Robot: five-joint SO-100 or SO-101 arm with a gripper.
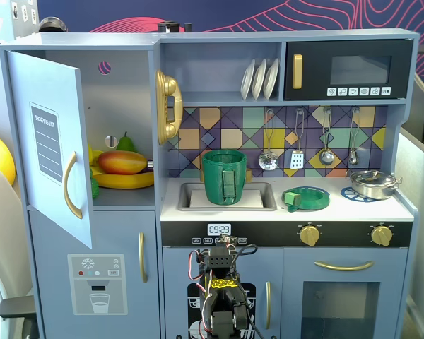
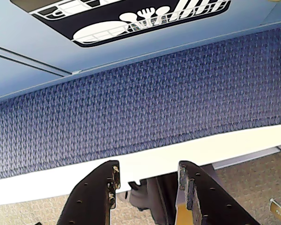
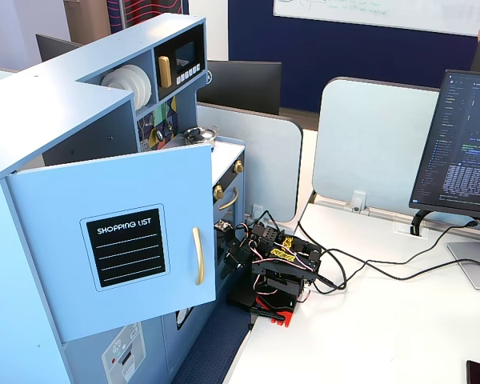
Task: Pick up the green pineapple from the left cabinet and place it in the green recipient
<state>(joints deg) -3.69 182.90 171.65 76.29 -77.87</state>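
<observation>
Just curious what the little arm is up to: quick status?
Fingers nearly shut, empty, parked low by the floor. Green pineapple in open left cabinet, mostly hidden behind door. Green recipient waiting in sink.

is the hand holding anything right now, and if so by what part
Nothing is held. In the wrist view the hand is nearly shut and empty, with only blue mat and table edge showing between its fingers.

A: green pineapple (image 1: pixel 95 188)? only a dark sliver past the door (image 1: pixel 53 145) edge in a fixed view; rest hidden behind the door and mango (image 1: pixel 121 162); in the other fixed view the open door covers the left cabinet (image 1: pixel 120 106) interior completely.

B: gripper (image 2: pixel 147 180) in wrist view: finger bases cut off by the bottom edge; green recipient (image 1: pixel 224 176) base sunk in the sink (image 1: pixel 258 198), hidden.
</observation>
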